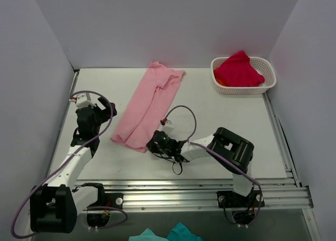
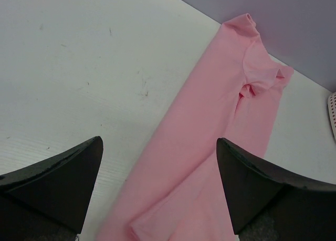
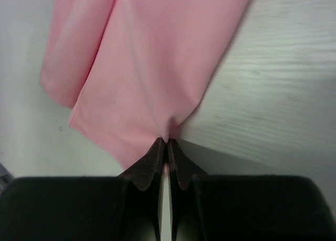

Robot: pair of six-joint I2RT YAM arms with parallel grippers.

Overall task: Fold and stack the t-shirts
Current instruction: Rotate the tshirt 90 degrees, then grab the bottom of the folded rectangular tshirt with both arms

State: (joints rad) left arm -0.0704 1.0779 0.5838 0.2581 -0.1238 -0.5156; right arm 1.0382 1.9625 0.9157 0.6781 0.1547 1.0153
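R pincer pressed together on the near end of the pink t-shirt, cloth puckered right at the tips. From there the shirt runs away fwd as a long folded strip, flat on the desk, w/ sleeves bunched at the far end. L pincer spread wide, nothing btwn its tips; it sits to the left of the strip, apart from it. Red t-shirt lies well off to the far right of the R pincer, heaped in a white basket at the desk's back right corner.
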